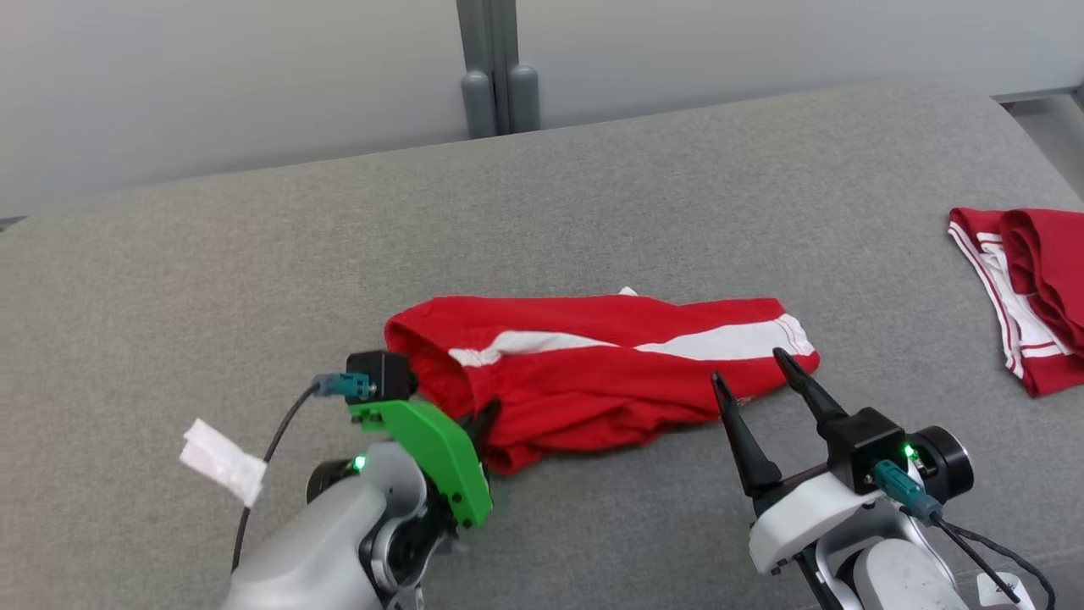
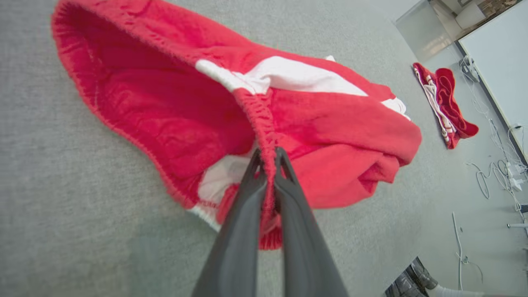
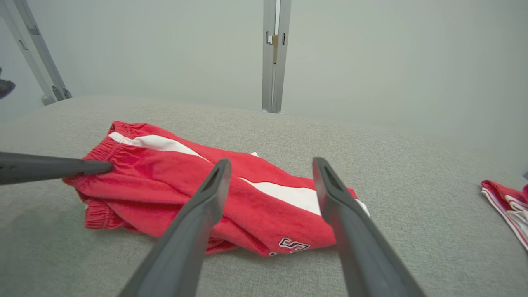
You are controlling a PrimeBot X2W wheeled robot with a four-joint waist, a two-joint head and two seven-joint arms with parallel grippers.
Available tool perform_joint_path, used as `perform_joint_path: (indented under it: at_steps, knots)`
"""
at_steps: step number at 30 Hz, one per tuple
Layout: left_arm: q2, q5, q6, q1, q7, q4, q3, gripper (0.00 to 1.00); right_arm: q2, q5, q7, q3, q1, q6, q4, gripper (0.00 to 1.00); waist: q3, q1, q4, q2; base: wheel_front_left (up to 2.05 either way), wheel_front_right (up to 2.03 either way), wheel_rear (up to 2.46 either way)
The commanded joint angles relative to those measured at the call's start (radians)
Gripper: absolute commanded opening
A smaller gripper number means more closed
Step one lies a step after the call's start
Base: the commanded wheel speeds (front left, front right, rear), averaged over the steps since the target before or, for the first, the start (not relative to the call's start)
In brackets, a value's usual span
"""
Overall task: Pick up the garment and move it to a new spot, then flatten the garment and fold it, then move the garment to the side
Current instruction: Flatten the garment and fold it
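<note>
Now | garment (image 1: 593, 364): red shorts lying rumpled mid grey surface (image 1: 254, 280) | left gripper (image 2: 269, 159): pinched on the elastic waistband (image 2: 264, 119), likely to lift | right gripper (image 1: 747, 366): jaws apart beside the other end, contact unclear, placed to share the lift

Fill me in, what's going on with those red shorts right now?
The left gripper is shut on the elastic waistband of the red shorts, which lie crumpled on the grey padded surface. The right gripper is open, its fingers poised at the leg end of the shorts without gripping them. Nothing has been flattened or folded yet. A second red garment lies off to the right.
</note>
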Motion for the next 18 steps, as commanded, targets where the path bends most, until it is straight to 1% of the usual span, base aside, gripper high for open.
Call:
perform_joint_path:
  at_steps: [1,4,6,8,9,10,11,14,18]
  knots:
    - [0.032,0.013,0.015,0.049,0.006,-0.054,-0.011,0.0,0.0,-0.006,0.0,-0.006,0.014,-0.002,-0.003,1.0,-0.021,0.0,0.033,0.0,0.0,0.0,0.0]
    - [0.106,0.008,0.068,0.14,0.028,-0.196,-0.034,0.0,-0.001,-0.005,0.002,-0.007,0.021,-0.002,-0.003,1.0,-0.03,0.0,0.048,0.0,0.0,0.0,0.0]
    - [0.142,-0.006,0.103,0.196,0.047,-0.275,-0.044,0.0,-0.001,-0.005,0.003,-0.006,0.021,-0.002,-0.002,1.0,-0.037,0.0,0.054,0.0,0.0,0.0,0.0]
    - [0.184,0.004,0.145,0.232,0.061,-0.323,-0.058,0.0,0.001,-0.008,0.003,-0.003,0.025,-0.002,-0.004,1.0,-0.042,0.0,0.057,0.0,0.0,0.0,0.0]
    - [0.2,0.015,0.162,0.243,0.063,-0.337,-0.067,0.26,0.0,-0.008,0.004,-0.003,0.025,-0.002,-0.004,1.0,-0.046,0.0,0.058,0.0,0.0,0.0,0.0]
    - [0.213,0.024,0.186,0.255,0.055,-0.348,-0.068,0.69,0.0,-0.007,0.005,-0.002,0.025,-0.002,-0.004,1.0,-0.049,0.0,0.059,0.0,0.0,0.0,0.0]
    - [0.222,0.033,0.204,0.262,0.046,-0.351,-0.069,1.0,-0.001,-0.007,0.006,0.0,0.024,-0.002,-0.003,1.0,-0.051,0.0,0.059,0.0,0.0,0.0,0.0]
    - [0.243,0.07,0.256,0.274,0.005,-0.343,-0.068,1.0,-0.005,-0.002,0.01,0.006,0.025,-0.002,-0.003,1.0,-0.06,0.0,0.057,0.0,0.0,0.0,0.0]
    - [0.253,0.08,0.291,0.292,-0.08,-0.331,-0.026,1.0,-0.009,0.002,0.011,-0.001,0.032,-0.002,-0.008,1.0,-0.071,0.0,0.051,0.0,0.0,0.0,0.0]
